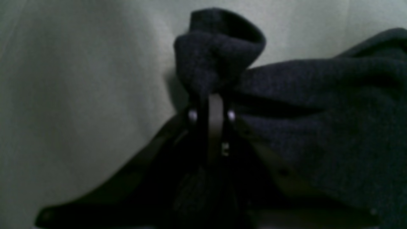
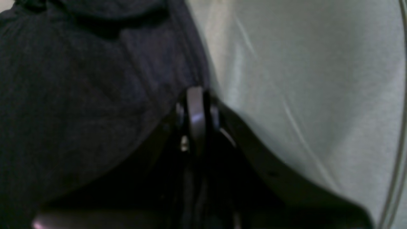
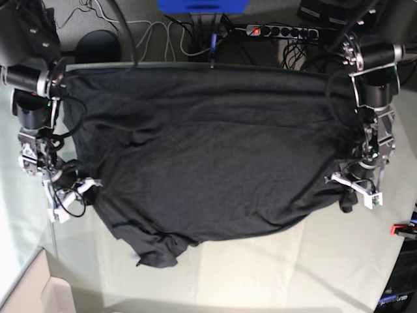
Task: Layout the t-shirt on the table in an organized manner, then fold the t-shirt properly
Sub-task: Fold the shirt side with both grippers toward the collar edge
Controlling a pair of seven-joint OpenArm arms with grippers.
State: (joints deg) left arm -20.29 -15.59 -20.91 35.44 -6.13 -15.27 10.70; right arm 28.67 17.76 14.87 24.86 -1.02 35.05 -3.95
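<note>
The t-shirt [image 3: 208, 156] lies spread dark across the far half of the table [image 3: 293, 267], hem bunched toward the near edge. My left gripper [image 1: 211, 95] is clenched on a fold of it; my right gripper [image 2: 197, 92] pinches its opposite edge.

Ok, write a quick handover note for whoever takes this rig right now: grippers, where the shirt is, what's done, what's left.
Left gripper: shut on a bunched edge of the t-shirt, at the base view's right.
Right gripper: shut at the shirt's opposite edge, at the base view's left; a hold looks likely but is not certain.
Shirt: spread wide across the table, plain side up, far edge near the table's back. Near edge is uneven, with a crumpled flap hanging toward the front left.
Done: shirt mostly opened out.
Left: flatten the near edge and flap, smooth wrinkles, then fold.
</note>
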